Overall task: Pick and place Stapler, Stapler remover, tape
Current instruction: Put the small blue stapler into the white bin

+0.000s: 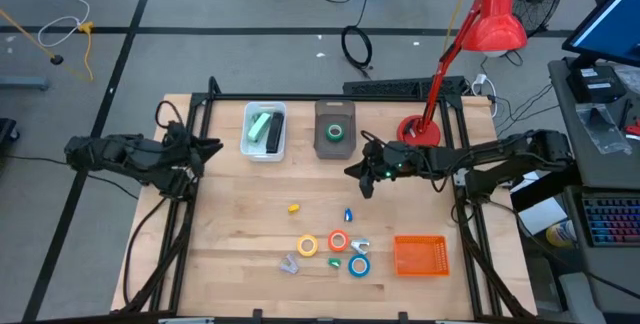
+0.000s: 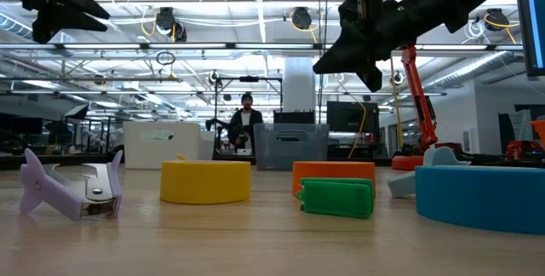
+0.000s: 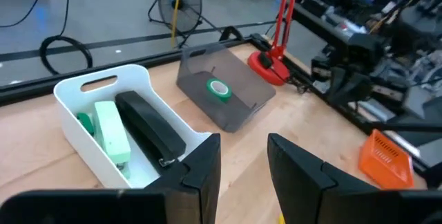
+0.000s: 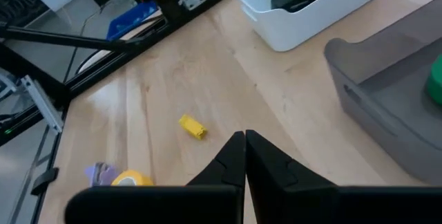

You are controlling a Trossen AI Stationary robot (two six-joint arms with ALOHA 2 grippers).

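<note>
At the counter's back edge two bins sit side by side: the left bin holds two staplers, the right bin one tape roll. A lamp stands right of them. Near the front lie three tape rolls in a cluster, a staple remover to their left and a basket to their right. The right claw hangs just before the right bin; the left claw is at the left edge

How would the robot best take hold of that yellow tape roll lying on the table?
The yellow tape roll lies flat with its hole facing up. Probably best from straight above: one finger in the hole, one outside, pinching the wall on its side away from the orange-red roll close beside it.
</note>
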